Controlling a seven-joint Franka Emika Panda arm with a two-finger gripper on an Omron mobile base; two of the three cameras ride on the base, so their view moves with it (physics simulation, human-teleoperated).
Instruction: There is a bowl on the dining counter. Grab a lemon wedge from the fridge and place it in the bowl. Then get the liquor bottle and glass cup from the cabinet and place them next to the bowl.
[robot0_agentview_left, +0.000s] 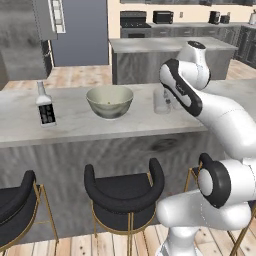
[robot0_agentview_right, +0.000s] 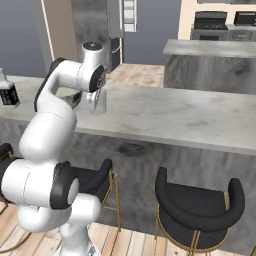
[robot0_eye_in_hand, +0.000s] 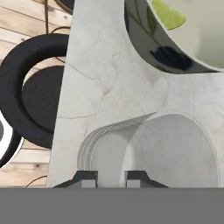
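So the gripper (robot0_eye_in_hand: 109, 177) is pinching the rim of the glass cup (robot0_agentview_left: 161, 101), which is held a little above the dining counter (robot0_agentview_left: 125, 125) just beside the bowl (robot0_agentview_left: 110, 101) with the lemon wedge (robot0_eye_in_hand: 168, 14) inside.

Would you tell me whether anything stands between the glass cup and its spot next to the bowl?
Nothing visible does. The glass cup is held just above the dining counter beside the bowl, with bare counter between them; the gripper fingers straddle its wall.

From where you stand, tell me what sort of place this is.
Most likely a home kitchen with a dining bar: black stools are tucked under a long marbled dining counter, with an island behind it and a stove and microwave along the back wall.
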